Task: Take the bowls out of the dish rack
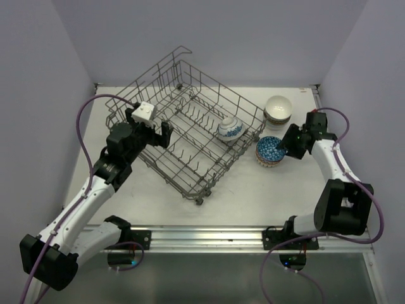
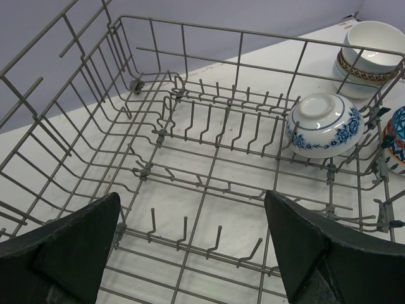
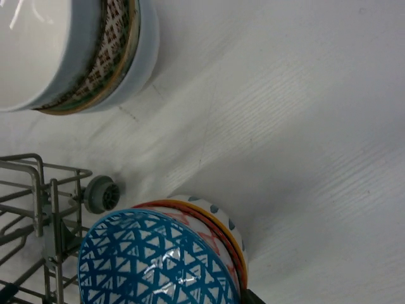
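Dish rack [image 1: 179, 147]: grey wire, set cornerwise at the middle of the table [image 1: 240, 196].
Blue-flowered bowl [image 1: 230, 128]: upside down inside the rack, near its right corner.
White-topped stack [image 1: 278, 109]: bowls nested on the table, beyond the rack's right corner.
Blue-triangle stack [image 1: 270, 152]: nested bowls on the table, just beside that same corner.
Left gripper [image 2: 191, 196]: spread wide, holding nothing, over the rack's left edge.
Right gripper [image 1: 283, 147]: at the blue-triangle stack's right rim; whether it is spread or closed cannot be told.
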You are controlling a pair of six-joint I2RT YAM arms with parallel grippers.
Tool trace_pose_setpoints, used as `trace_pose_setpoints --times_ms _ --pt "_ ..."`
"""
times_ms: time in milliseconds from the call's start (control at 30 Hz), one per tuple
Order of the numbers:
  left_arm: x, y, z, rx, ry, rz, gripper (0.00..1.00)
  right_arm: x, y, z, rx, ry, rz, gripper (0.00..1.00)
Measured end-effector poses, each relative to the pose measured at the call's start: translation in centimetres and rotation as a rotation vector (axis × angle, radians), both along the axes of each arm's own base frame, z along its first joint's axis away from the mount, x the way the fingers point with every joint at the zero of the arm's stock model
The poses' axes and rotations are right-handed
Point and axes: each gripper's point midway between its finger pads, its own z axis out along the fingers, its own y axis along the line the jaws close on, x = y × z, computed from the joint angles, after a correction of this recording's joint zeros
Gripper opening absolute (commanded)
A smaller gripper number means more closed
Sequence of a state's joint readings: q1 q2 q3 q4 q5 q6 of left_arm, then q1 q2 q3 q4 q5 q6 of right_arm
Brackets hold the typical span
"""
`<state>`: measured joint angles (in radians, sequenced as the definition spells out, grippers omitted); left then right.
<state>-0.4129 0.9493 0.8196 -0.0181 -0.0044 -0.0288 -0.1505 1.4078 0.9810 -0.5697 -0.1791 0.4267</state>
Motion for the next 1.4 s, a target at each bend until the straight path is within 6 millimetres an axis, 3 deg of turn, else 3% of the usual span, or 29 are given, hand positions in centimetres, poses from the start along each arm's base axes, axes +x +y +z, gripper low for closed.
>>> trace_pose_setpoints --times_ms 333,567,700,867,1033,1233,1400 --pt "-0.1 -0.5 -0.1 -0.002 0.005 -0.026 1.00 0.9 -0.2 2.1 -0.013 -0.049 -0.001 0.60" --pt "-0.7 -2.1 -0.6 -0.003 0.020 -0.124 1.00 0.6 -0.5 6.9 -0.050 -0.208 -0.022 0.65" --pt "-1.0 -4.3 -1.5 0.000 0.037 -0.253 1.00 -0.4 0.0 8.8 -0.048 -0.339 -0.014 0.67" --pt "-0.5 -6.8 -3.6 0.005 0.097 -0.383 1.00 -1.4 0.9 7.7 -0.019 -0.378 0.010 0.68" --pt "2.7 -9.4 -4.0 0.045 0.144 -0.414 1.00 -1.6 1.4 6.4 0.005 -0.365 0.026 0.68" --pt "7.0 -15.8 -2.3 0.117 0.152 -0.470 1.00 -1.4 1.7 6.5 0.025 -0.379 0.036 0.68" --pt "8.8 -20.0 -4.9 0.181 0.221 -0.490 1.00 -1.4 2.0 6.6 0.037 -0.385 0.043 0.69"
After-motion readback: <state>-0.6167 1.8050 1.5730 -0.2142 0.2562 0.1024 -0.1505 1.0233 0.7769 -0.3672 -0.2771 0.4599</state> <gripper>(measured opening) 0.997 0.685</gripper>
